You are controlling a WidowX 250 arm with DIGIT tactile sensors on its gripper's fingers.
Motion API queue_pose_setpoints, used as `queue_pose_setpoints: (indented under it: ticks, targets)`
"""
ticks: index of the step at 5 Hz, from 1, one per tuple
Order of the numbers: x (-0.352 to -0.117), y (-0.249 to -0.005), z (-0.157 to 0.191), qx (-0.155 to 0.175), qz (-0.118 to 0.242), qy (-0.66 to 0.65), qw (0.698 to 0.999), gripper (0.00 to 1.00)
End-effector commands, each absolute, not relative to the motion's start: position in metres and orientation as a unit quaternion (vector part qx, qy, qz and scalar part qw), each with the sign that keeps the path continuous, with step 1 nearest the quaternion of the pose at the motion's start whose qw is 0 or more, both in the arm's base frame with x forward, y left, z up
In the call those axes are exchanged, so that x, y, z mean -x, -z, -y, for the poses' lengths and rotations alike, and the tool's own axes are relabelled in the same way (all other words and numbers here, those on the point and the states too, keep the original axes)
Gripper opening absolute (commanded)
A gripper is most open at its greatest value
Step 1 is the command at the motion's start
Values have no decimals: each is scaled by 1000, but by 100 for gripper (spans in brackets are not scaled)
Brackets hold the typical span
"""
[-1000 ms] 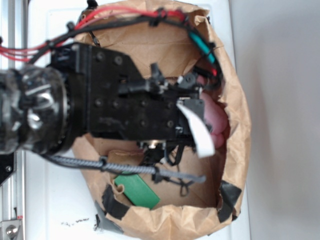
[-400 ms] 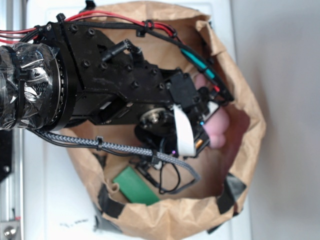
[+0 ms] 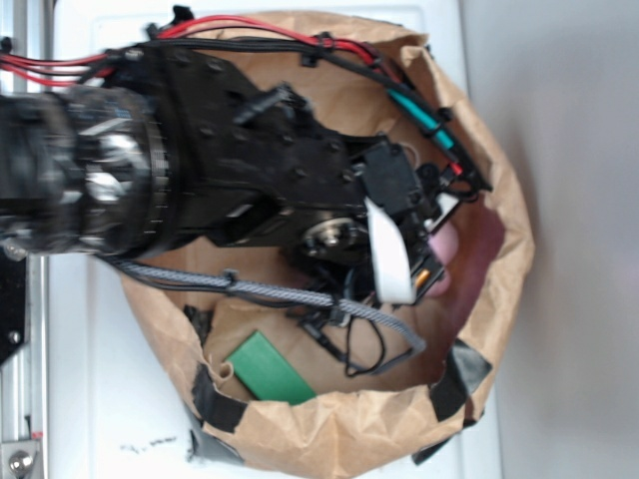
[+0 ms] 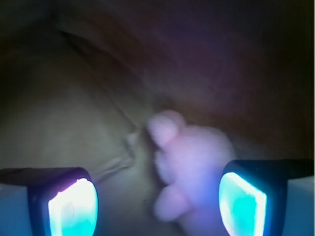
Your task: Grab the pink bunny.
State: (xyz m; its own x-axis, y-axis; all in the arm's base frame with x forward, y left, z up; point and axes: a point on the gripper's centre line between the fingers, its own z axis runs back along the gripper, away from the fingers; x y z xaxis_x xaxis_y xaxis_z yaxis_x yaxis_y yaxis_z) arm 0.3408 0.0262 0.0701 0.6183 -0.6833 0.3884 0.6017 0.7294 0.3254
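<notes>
From the outside camera I look straight down on a crumpled brown paper bag [image 3: 479, 150] lying open on a white desk [image 3: 90, 399], its rim patched with strips of black tape [image 3: 461, 371]. My robot arm [image 3: 200, 180], black and bulky with red wires [image 3: 250, 25] and a grey braided cable [image 3: 270, 292] along it, reaches from the left into the bag and hides most of its inside. A green flat block [image 3: 268, 367] lies on the bag's floor near the lower rim. The pink bunny [image 3: 442, 261] shows only as a small pink patch at the arm's tip, close to the bag's right wall.

From the wrist camera, which is blurred and dim, I see the pink bunny [image 4: 192, 167] lying on the brown paper right of centre. My gripper [image 4: 157, 201] has its fingers [image 4: 71, 206] spread wide, each pad glowing cyan. The bunny lies between them, nearer the right-hand finger and partly behind it; I cannot tell whether they touch.
</notes>
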Motion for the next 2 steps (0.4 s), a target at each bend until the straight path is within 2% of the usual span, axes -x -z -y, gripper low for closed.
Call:
queue_pose_setpoints:
  ticks: [1, 2]
  targets:
    - [-368, -87, -41, -120, 283, 343, 887, 100]
    - [-373, -79, -41, -128, 280, 353, 883, 100]
